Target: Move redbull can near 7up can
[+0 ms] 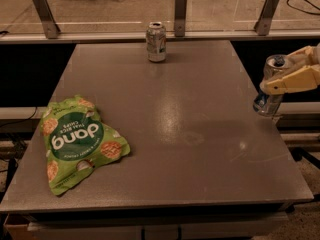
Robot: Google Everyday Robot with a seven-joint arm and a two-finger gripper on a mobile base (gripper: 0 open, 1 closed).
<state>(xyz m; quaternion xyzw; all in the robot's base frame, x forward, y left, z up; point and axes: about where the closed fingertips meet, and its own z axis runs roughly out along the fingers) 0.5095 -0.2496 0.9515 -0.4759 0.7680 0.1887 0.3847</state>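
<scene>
The redbull can [270,100], slim and silver with blue low down, hangs at the table's right edge, held in my gripper [287,74]. The cream-coloured fingers [292,80] are shut around its middle, and the can's bottom is lifted off the table top. The 7up can [156,42], wider and silver with faint green markings, stands upright at the far middle of the table, well to the left of and beyond the held can.
A green chip bag [77,141] lies at the front left of the grey table [175,134]. A rail with metal posts [180,11] runs behind the far edge. The table's right edge is just under the held can.
</scene>
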